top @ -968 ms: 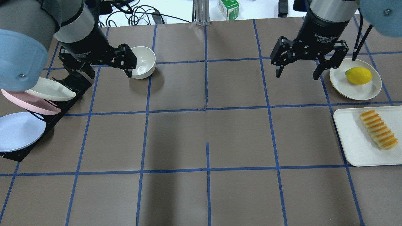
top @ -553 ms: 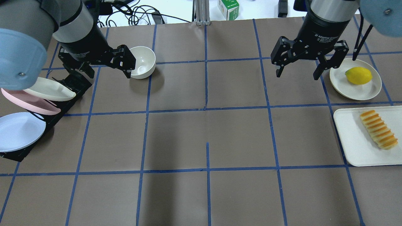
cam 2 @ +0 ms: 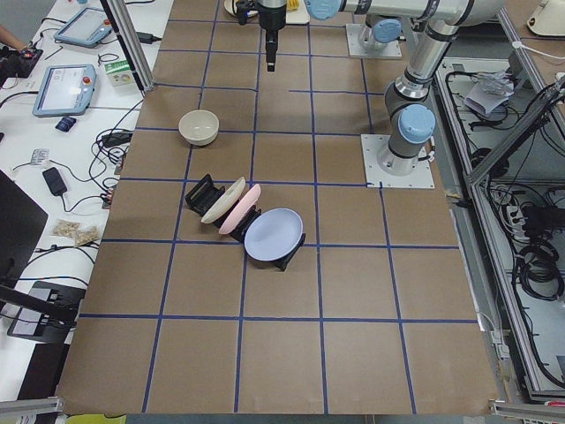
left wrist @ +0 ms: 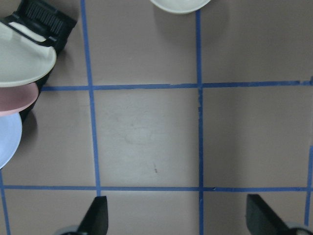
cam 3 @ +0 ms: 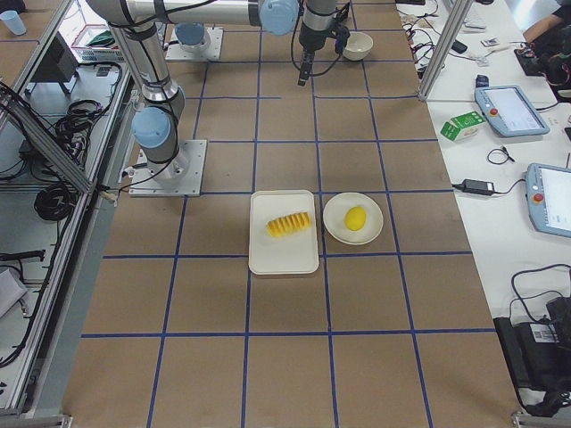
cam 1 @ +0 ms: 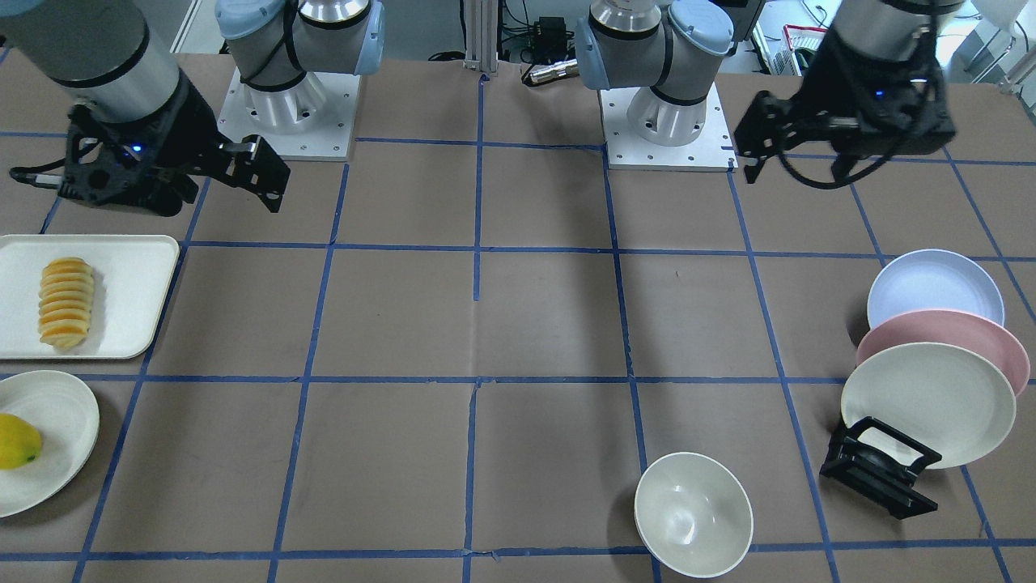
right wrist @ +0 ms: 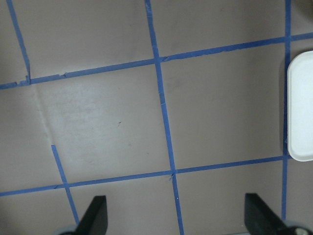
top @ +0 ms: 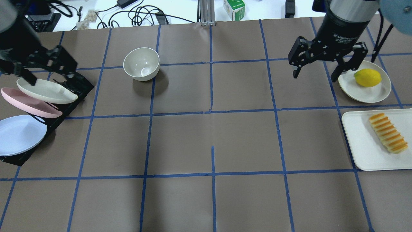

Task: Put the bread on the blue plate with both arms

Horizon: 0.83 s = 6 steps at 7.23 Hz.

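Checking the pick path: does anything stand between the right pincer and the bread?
Nothing visible does. The right pincer hangs open over bare table. The bread lies uncovered on its tray, and the lemon plate sits beside the tray, seemingly off the route.

The right gripper (top: pixel 314 78) is hanging above the table (top: pixel 244 138) with its jaws spread wide. Well away from its outer finger, a lemon (top: pixel 367 77) is sitting on a round cream dish (top: pixel 370 95). Well apart from that gripper, on the robot's side of it, the bread (top: pixel 388 132) is lying slantwise on a white tray (top: pixel 357 148).

The left gripper (top: pixel 51 78) is hovering, jaws apart, well to one side of a black rack (top: pixel 79 86). The rack is holding a cream plate (top: pixel 45 91), a pink plate (top: pixel 29 104) and the blue plate (top: pixel 19 135), which is leaning farthest from this gripper. A bowl (top: pixel 141 63) is standing off to its inner side.
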Motion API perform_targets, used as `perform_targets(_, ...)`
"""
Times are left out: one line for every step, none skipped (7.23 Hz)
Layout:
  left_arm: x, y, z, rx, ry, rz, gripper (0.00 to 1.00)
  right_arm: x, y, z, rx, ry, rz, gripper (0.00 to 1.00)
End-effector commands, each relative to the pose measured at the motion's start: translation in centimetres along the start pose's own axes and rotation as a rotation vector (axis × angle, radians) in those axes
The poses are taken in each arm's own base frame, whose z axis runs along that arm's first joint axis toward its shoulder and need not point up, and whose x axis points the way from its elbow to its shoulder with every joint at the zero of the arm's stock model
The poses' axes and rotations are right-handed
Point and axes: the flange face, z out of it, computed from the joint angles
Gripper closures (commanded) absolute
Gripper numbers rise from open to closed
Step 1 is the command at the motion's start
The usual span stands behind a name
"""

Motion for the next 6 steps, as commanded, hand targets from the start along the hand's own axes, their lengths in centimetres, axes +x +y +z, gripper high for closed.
perform_targets(-15.3, 2.3, 2.7, -0.043, 0.045, 0.081, 0.0, 9.9, -2.1, -0.1, -0.005, -0.014, -0.051, 0.0)
perform_targets(-21.6, 3.3, 5.5, -0.042, 0.096, 0.069, 0.0, 15.0, -2.5, 0.7, -0.022, 0.017, -0.099, 0.0)
perform_targets(-26.4, 3.2, 8.3, -0.026, 0.123, 0.085, 0.0, 18.7, -3.5, 2.7, 0.003, 0.027, -0.186, 0.0)
perform_targets(-30.8, 2.3, 11.5, 0.0, 0.101, 0.156, 0.0, 21.9, -3.6, 4.9, 0.033, 0.036, -0.235, 0.0)
perform_targets(-34.2, 2.0, 14.9, -0.004, 0.121, 0.21, 0.0, 24.8, -3.5, 7.0, 0.064, 0.049, -0.297, 0.0)
perform_targets(-36.8, 1.5, 18.7, -0.018, 0.145, 0.192, 0.0, 26.3, -3.3, 8.5, 0.077, 0.084, -0.371, 0.0)
